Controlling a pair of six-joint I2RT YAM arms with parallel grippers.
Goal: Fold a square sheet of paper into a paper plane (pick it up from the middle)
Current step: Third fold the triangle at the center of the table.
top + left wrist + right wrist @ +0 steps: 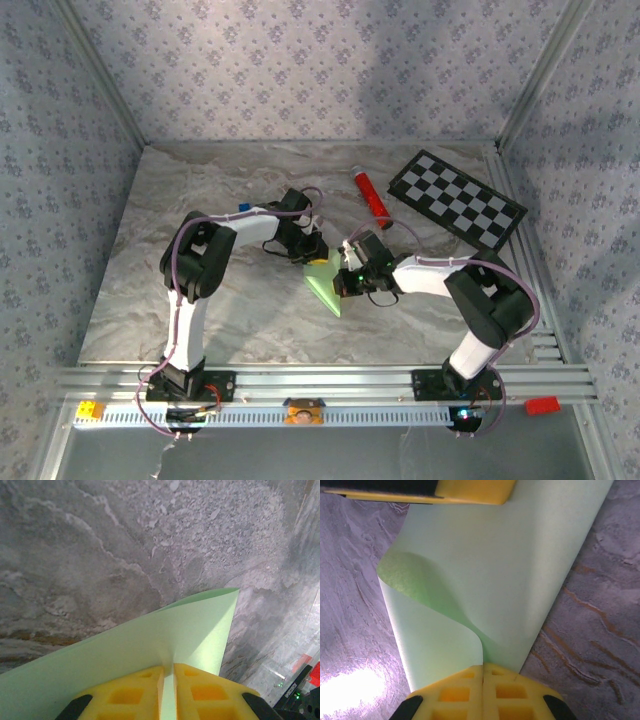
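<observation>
**Position of the work.** The square sheet of paper (326, 290) is found at mid-worktop (200, 300), between the two arms. In the overhead view its green outline is seen as a narrow wedge, with the long axis running roughly from 12 to 6 o'clock and the tip pointing to about 5 o'clock.

**Claws.** The left claw (313, 251) is slightly open on the sheet at its 11 o'clock end. In the left wrist view the paper (150, 645) is seen through the thin slit between the yellow fingers (125, 695), spreading away toward 9 o'clock, with a free corner at 1 o'clock. The right claw (346, 279) is clenched on the sheet from its 2 o'clock side. In the right wrist view the paper (510, 570) leaves the closed fingers (452, 692) toward 12 o'clock, and a loose flap is curled over at 10 o'clock.

**Governing relation.** The sheet is spanned between two opposed claws, the left claw (470, 489) sitting at 11 o'clock from the right one. Both arms are judged equally near, so any next fold is judged to depend on the one being moved against the other along that line.

**Not established.** Whether the sheet touches the worktop cannot be told. No sharp crease can be made out and the folds cannot be counted. In the overhead view much of the paper is covered by the claws.

**Other items.** A red tube (367, 192) is noted at 1 o'clock from the sheet and a checkerboard (457, 198) at 2 o'clock, both well apart from it.
</observation>
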